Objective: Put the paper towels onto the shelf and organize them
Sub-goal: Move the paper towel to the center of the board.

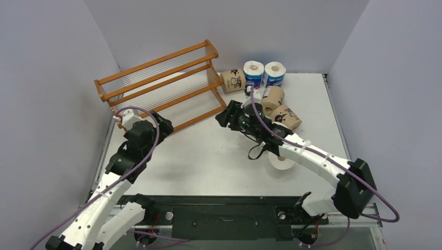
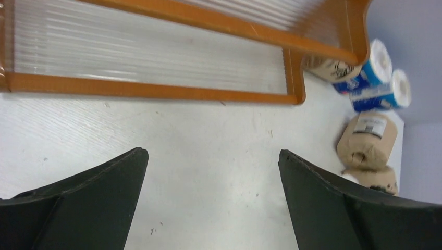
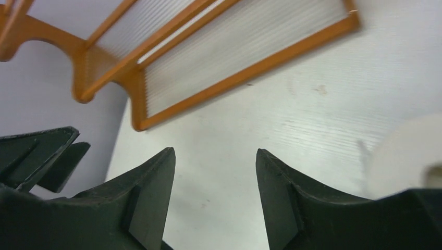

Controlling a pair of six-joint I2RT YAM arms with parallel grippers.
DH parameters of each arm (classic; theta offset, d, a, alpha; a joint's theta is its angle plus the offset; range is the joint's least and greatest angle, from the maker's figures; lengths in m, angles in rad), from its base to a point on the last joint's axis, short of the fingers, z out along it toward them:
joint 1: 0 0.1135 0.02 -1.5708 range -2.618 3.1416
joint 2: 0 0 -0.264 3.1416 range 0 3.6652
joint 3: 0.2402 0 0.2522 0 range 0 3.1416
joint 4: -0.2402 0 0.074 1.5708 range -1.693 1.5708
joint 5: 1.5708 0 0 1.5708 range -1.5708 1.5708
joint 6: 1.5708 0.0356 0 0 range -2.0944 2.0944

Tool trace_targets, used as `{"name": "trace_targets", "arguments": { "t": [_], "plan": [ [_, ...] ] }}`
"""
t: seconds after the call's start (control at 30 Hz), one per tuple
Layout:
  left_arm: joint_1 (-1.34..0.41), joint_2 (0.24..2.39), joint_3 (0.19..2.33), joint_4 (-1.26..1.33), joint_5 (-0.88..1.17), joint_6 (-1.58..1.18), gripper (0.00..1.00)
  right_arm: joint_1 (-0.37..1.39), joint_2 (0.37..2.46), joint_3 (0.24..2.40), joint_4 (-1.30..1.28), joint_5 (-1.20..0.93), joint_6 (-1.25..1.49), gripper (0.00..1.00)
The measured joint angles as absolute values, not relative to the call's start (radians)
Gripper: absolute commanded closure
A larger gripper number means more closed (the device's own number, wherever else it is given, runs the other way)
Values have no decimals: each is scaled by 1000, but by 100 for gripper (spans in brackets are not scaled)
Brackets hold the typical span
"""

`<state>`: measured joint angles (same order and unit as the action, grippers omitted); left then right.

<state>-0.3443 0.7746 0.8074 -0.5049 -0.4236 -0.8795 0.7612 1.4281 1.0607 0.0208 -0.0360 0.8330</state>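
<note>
The orange-brown shelf (image 1: 156, 83) stands at the back left with no roll on its tiers; it also shows in the left wrist view (image 2: 156, 91) and the right wrist view (image 3: 245, 73). Two blue-and-white rolls (image 1: 254, 74) (image 1: 274, 74) stand at the back. Three brown rolls (image 1: 233, 80) (image 1: 272, 97) (image 1: 286, 116) lie near them. One white roll (image 1: 281, 162) sits partly under the right arm. My left gripper (image 1: 161, 126) (image 2: 212, 153) is open and empty above the table before the shelf's lower left. My right gripper (image 1: 224, 115) (image 3: 215, 151) is open and empty near the shelf's right end.
Grey walls close in the table on the left, back and right. The blue-and-white and brown rolls show at the right of the left wrist view (image 2: 372, 67) (image 2: 367, 138). The white roll shows at the right edge of the right wrist view (image 3: 406, 151).
</note>
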Motion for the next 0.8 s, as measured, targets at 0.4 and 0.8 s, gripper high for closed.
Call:
{"name": "trace_targets", "arguments": {
  "t": [0.4, 0.8],
  "plan": [
    [-886, 864, 775, -524, -666, -874, 4, 725, 988, 856, -365, 413, 655, 45],
    [-921, 817, 554, -402, -558, -859, 4, 649, 993, 813, -472, 430, 564, 43]
  ]
}}
